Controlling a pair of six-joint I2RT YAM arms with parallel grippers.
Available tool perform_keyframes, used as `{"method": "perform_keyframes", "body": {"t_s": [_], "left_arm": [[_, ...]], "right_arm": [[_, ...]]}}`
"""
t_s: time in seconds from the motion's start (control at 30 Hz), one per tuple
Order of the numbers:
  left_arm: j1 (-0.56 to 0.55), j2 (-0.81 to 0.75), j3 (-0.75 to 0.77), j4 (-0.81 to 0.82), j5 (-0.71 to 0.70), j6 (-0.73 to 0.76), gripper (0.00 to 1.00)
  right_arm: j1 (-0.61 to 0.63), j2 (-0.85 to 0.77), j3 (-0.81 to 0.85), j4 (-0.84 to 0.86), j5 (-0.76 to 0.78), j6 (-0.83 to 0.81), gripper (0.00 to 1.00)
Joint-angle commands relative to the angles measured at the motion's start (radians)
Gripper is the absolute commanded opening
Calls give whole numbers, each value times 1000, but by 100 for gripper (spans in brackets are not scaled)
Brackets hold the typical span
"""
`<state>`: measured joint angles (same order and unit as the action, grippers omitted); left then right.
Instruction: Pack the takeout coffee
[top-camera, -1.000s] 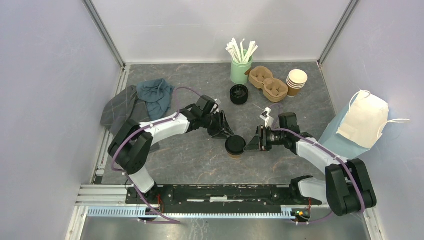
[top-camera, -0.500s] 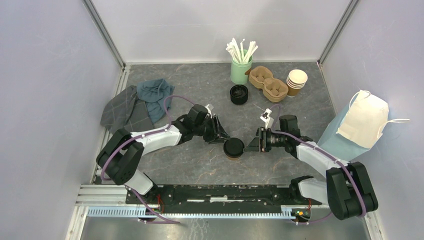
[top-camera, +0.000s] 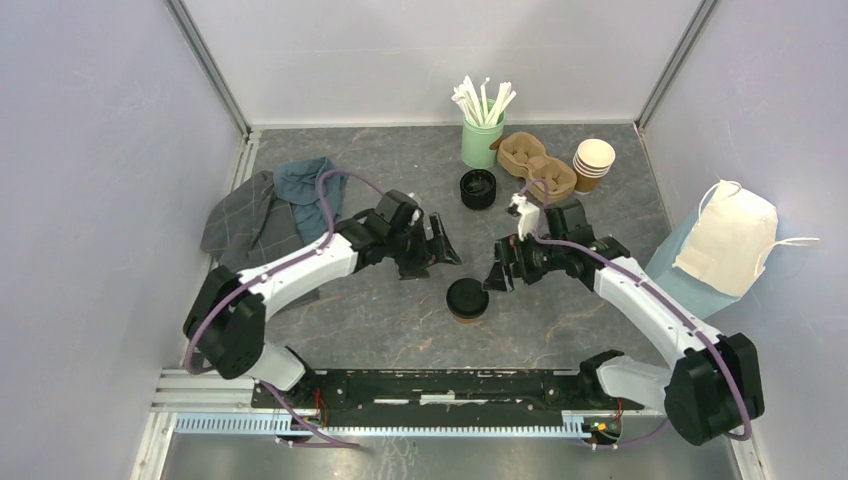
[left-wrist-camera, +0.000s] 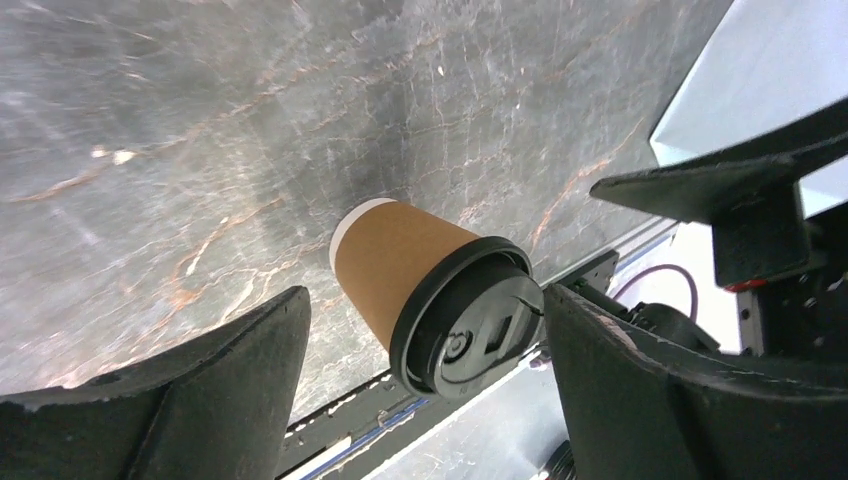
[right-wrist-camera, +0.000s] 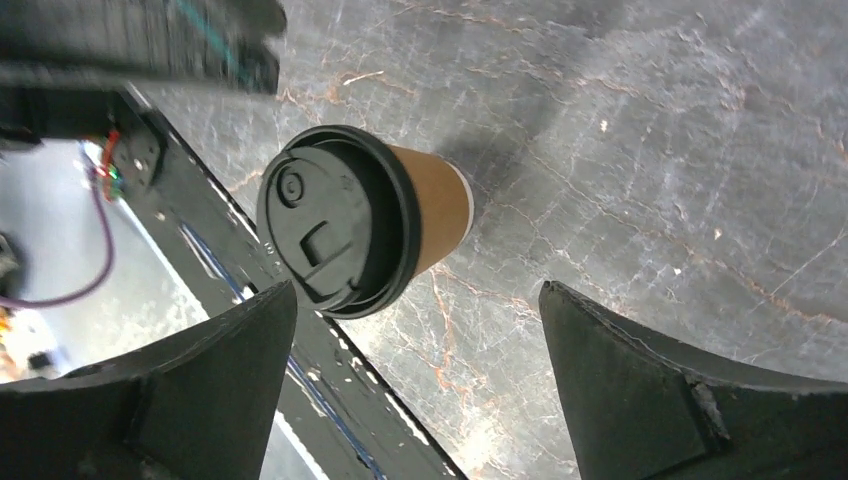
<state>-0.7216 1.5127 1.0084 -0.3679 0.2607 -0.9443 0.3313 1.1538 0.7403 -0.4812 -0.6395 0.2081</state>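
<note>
One takeout coffee cup (top-camera: 467, 298), brown paper with a black lid, stands upright on the dark table, free of both grippers. My left gripper (top-camera: 435, 254) hovers up and to its left, open and empty. My right gripper (top-camera: 502, 266) hovers up and to its right, also open and empty. In the left wrist view the cup (left-wrist-camera: 392, 262) shows between the spread fingers of the left gripper (left-wrist-camera: 425, 296), untouched. In the right wrist view the cup (right-wrist-camera: 440, 205) lies just beyond the wide-open right gripper (right-wrist-camera: 418, 288), near its left finger.
At the back stand a cardboard cup carrier (top-camera: 537, 165), a stack of lidless cups (top-camera: 593, 162), a stack of black lids (top-camera: 478, 188) and a green holder of stirrers (top-camera: 481, 140). Cloths (top-camera: 280, 205) lie at the left. A white bag (top-camera: 730, 238) leans at the right wall.
Both grippers opened wide beside the lidded cup and rose a little. The cup stays standing where it was.
</note>
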Motion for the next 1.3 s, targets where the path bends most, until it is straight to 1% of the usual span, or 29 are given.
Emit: {"method": "perform_keyframes", "body": {"t_s": [0.0,0.1,0.2,0.33,0.4,0.5,0.67,0.7,0.83,0.9,1.1,1.17,1.27], "left_arm": [[60,-134,57,-150,-111,72,93],[80,-228,68,-242,-222,69,95],[91,-330,44,-291,-304,48,97],[97,-423,-7,-316,-318,14,98],[97,-455,-29,-318,-315,-2,98],[97,-496,-57,-321,-317,-20,98],[97,-529,-61,-345,-328,-24,98],[96,-531,-58,-349,-329,-22,98],[97,-524,-48,-360,-329,-5,98],[97,-515,-44,-360,-325,2,99],[97,-478,-39,-335,-311,17,98],[97,-465,-35,-320,-306,19,98],[99,-442,-24,-301,-300,25,98]], "right_arm": [[139,3,125,-132,195,-125,98],[250,51,208,-174,293,-134,98],[364,109,265,-201,385,-132,98],[475,174,318,-232,504,-136,98],[503,194,330,-237,525,-142,98],[526,211,329,-222,533,-137,98],[561,246,333,-215,603,-128,98],[567,251,334,-213,613,-122,97],[578,253,323,-197,633,-97,85],[581,249,316,-193,665,-85,81],[603,219,285,-185,726,-72,73],[614,213,282,-187,777,-66,71],[620,208,275,-193,879,-55,70]]}}
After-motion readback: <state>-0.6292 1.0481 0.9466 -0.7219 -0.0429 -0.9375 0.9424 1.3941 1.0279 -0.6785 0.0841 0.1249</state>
